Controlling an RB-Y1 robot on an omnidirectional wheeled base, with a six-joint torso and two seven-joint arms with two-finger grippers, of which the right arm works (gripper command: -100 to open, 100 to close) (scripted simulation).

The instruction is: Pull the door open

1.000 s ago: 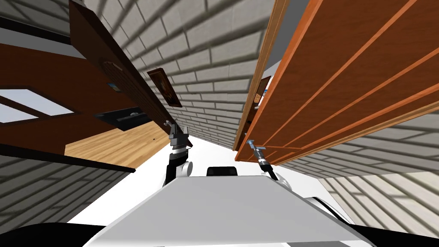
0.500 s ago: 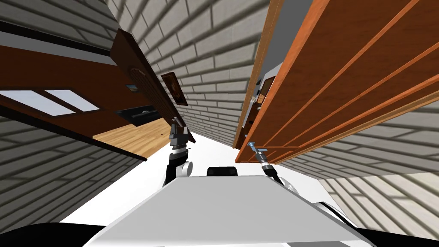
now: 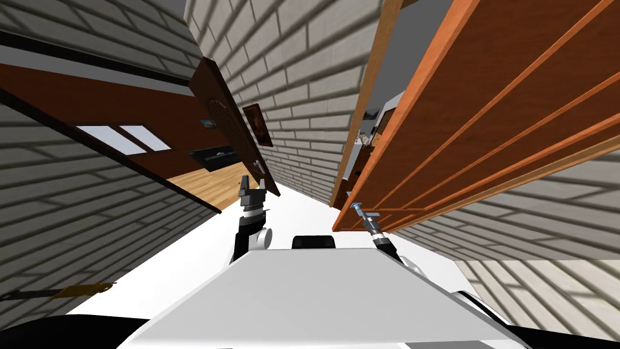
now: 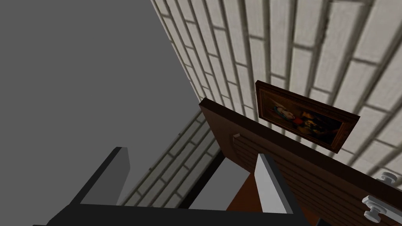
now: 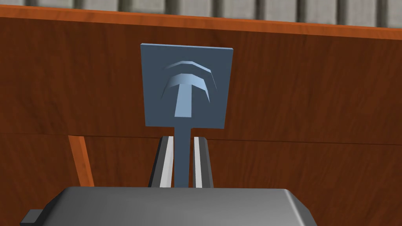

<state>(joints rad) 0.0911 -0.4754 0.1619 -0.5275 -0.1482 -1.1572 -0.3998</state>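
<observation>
An orange-brown panelled door (image 3: 484, 109) stands ajar on my right, its free edge apart from the lighter wooden frame (image 3: 363, 103). Its blue-grey handle (image 3: 357, 209) has a square plate (image 5: 186, 86) and a thin lever (image 5: 182, 157). My right gripper (image 5: 182, 139) is shut on that lever, with a finger (image 5: 167, 161) pressing each side; the head view shows the right gripper (image 3: 363, 215) at the door's lower edge. My left gripper (image 3: 252, 192) is raised in front of me, and the left wrist view shows the left gripper (image 4: 191, 155) open with nothing between its fingers.
A dark brown door (image 3: 233, 130) stands open on the left, with a silver knob (image 4: 377, 208). A framed picture (image 3: 257, 124) hangs on the brick wall between the doors. Shelves (image 3: 375, 127) show through the gap. The floor (image 3: 181, 266) before me is white.
The whole head view has swung, so I have turned; the left-hand door and picture have slid rightward. The gap between the orange door and its frame looks wider. My right gripper stays on the handle.
</observation>
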